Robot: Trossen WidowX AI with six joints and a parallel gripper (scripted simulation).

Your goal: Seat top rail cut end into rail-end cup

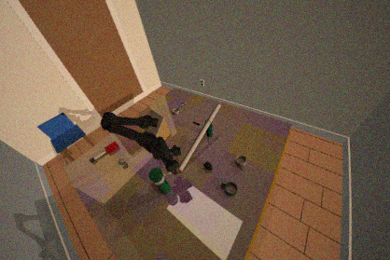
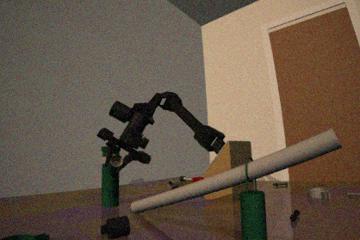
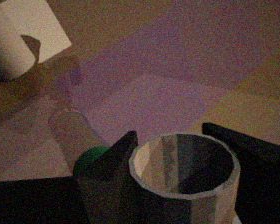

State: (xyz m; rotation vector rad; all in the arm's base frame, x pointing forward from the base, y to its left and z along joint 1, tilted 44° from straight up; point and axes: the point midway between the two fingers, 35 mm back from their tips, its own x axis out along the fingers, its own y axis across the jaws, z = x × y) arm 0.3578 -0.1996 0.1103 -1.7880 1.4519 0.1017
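The white rail [image 1: 201,137] [image 2: 194,187] [image 3: 8,50] passes through the thin loop cap [image 2: 247,172] on the small green post [image 2: 253,215] [image 1: 209,130]. It slopes down to its lower end, which is apart from the cup and below it in the exterior view. The big green post [image 1: 156,175] [image 2: 110,189] [image 3: 93,156] stands upright. My gripper [image 2: 116,163] [image 3: 169,134] is at its upper part, shut on the grey rail-end cup [image 2: 116,160] [image 3: 206,206]. The cup's open mouth shows between the fingers. The brace band is mostly hidden by the fingers.
A wedge block [image 2: 241,155] stands behind the rail. A black fitting [image 1: 208,166] [image 2: 115,226], a grey ring [image 1: 241,165] and a green ring [image 1: 223,185] lie on the floor beyond the rail. A white sheet [image 1: 207,221] lies near the big post; a red-headed tool [image 1: 112,147] lies by the arm.
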